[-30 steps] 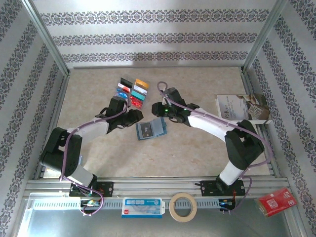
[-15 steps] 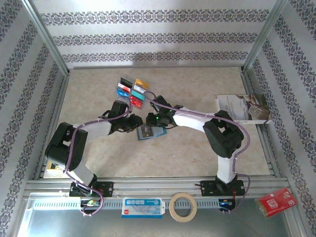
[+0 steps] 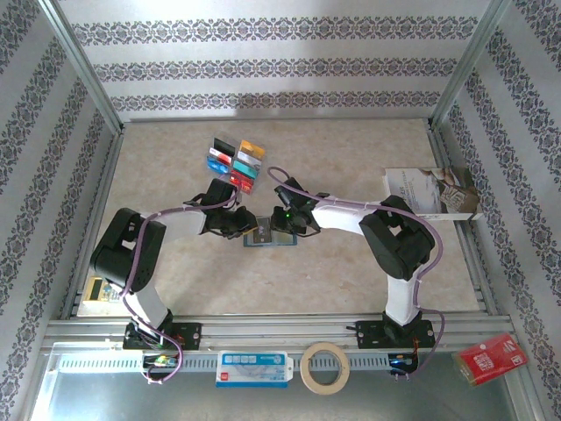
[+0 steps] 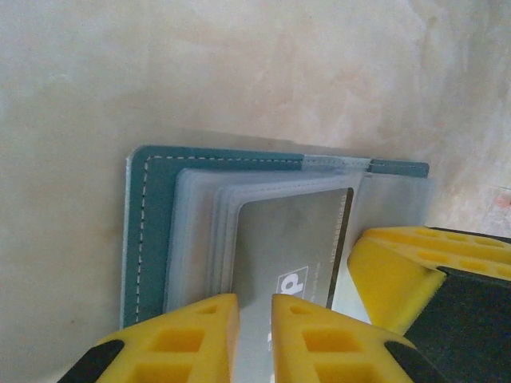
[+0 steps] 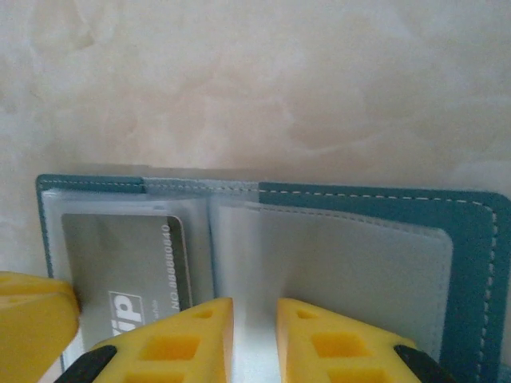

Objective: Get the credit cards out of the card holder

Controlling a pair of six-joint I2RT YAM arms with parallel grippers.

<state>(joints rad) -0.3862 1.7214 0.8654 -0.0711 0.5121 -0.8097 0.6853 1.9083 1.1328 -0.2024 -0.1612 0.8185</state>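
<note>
Yellow fingers (image 4: 188, 339) of the left gripper (image 4: 254, 319), blocky moulded plastic with square recesses, are being held nearly together with a thin slit between them; whether a sleeve or card edge is being pinched cannot be told. The right gripper (image 5: 254, 323) is being seen likewise: narrow slit, something pale and glossy in the gap, grip not confirmed. Both pairs are being poised over the card holder (image 3: 267, 237), which is lying open and flat near the middle of the marbled beige table (image 3: 351, 272), between the two grippers. Holder: slate-blue leather-like cover, rounded corners, white stitching along the edge, frosted clear plastic sleeves fanned inside. One silver card (image 4: 291, 239) is being carried in a sleeve on the left gripper's side; it has a matte metallic face, a white logo being read as "vip", and "NO." followed by digits beginning with 8s, the rest too soft to read. Other credit cards (image 3: 234, 161), thin glossy rectangles in black, orange, blue, teal and red, are lying in rows beyond the holder, apart from it. A white-and-brown printed booklet (image 3: 429, 191) is lying at the right edge; a red packet (image 3: 491, 358) with unreadable white print and a tape roll (image 3: 324, 368) are sitting on the near rail.
</note>
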